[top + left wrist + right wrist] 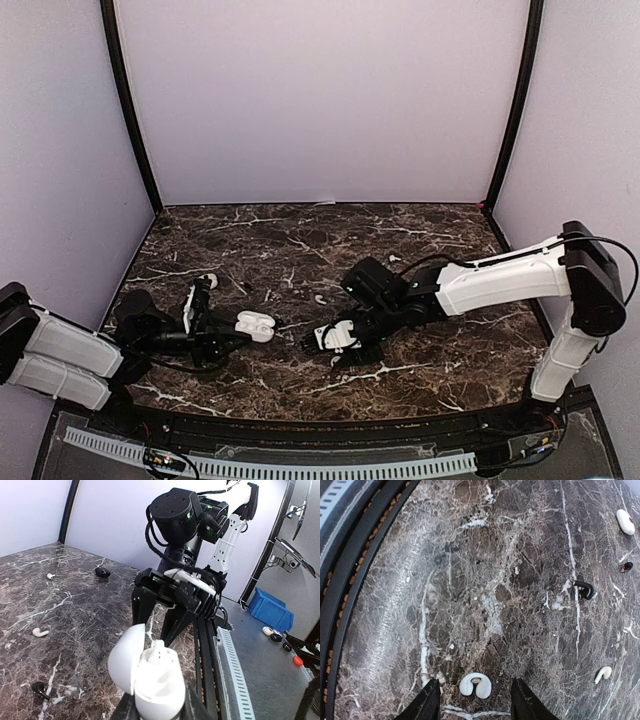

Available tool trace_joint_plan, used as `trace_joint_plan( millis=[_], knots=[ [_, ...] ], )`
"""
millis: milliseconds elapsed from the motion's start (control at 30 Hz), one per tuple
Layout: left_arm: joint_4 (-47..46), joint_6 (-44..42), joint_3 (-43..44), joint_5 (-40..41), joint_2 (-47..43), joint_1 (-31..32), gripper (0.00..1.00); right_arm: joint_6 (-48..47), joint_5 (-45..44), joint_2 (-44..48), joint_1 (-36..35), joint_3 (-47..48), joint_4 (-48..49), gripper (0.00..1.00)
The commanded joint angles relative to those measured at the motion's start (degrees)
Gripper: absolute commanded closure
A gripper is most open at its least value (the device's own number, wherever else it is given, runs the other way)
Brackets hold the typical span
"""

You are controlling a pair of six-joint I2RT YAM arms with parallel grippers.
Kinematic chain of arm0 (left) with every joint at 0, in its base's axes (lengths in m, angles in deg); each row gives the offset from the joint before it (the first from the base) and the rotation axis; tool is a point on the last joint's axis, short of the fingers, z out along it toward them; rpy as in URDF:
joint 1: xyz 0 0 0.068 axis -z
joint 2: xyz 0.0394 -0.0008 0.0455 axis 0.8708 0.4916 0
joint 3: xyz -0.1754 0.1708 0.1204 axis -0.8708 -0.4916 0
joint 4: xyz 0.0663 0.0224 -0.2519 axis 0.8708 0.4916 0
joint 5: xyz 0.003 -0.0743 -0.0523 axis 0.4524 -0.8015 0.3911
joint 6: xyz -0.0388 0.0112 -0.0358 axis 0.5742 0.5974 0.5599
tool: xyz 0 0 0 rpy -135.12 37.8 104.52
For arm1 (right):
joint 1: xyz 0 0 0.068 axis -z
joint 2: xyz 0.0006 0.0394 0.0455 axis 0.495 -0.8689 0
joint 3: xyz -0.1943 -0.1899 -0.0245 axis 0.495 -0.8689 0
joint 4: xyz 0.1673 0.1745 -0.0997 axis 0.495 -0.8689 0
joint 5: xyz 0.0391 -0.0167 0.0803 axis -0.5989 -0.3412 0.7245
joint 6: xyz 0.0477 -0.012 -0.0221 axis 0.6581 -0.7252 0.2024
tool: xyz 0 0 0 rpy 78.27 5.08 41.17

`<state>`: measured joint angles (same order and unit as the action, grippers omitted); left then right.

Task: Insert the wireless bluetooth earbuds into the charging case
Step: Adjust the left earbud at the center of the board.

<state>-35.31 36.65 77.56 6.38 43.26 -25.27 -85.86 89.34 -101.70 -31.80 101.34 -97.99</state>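
Right claw (474,695), jaws apart, straddles a curved white plastic earbud (475,685) on dark marble surface (470,580); it should lower squarely, close gently. Left claw (157,707) clamps open white case (150,675).

The top camera looks down from above and behind the arm bases (330,455), far enough to hold the whole surface (300,235). The left wrist camera sits low behind the left tool (240,332), facing level toward the right tool (157,622) (charging case (152,682) close in its foreground). The right wrist camera looks straight down, close, at surface between its own fingers (426,705); the top view shares that patch.
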Motion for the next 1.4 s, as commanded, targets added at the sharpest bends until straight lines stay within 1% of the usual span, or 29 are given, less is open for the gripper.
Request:
trace_joint_plan(
  millis=[0, 233, 333, 400, 533, 767, 867, 1100, 1367],
  knots=[
    [4.8, -0.4, -1.3, 3.4, -3.9, -1.0, 1.0, -6.7, -2.7, -3.1, 0.1, 4.2, -4.6, 0.53],
    [9.0, -1.5, -1.7, 6.5, -8.1, -1.0, 1.0, -7.6, -4.6, -7.2, 0.2, 9.5, -11.6, 0.51],
    [9.4, -1.9, -1.8, 6.8, -8.5, -1.0, 1.0, -7.1, -5.4, -7.5, 0.3, 8.9, -11.2, 0.48],
    [9.5, -2.1, -1.8, 6.8, -8.5, -1.0, 1.0, -6.7, -5.4, -7.3, 0.6, 8.4, -10.4, 0.47],
    [9.2, -2.1, -1.8, 6.6, -8.1, -1.0, 1.0, -6.1, -5.2, -7.8, 1.5, 9.0, -10.3, 0.48],
    [9.3, -2.0, -1.8, 6.6, -8.3, -1.0, 1.0, -6.2, -3.9, -10.8, 2.5, 11.7, -13.6, 0.5],
    [9.4, -2.0, -1.9, 6.6, -8.3, -1.0, 1.0, -5.6, -4.7, -10.6, 2.9, 11.1, -11.4, 0.54],
    [9.7, -2.1, -1.8, 6.6, -8.3, -1.0, 1.0, -6.3, -4.5, -11.4, 3.1, 11.6, -10.9, 0.69],
    [9.8, -2.2, -1.7, 6.7, -8.1, -1.0, 1.0, -6.5, -2.8, -12.5, 3.1, 12.0, -12.1, 0.71]
  ],
)
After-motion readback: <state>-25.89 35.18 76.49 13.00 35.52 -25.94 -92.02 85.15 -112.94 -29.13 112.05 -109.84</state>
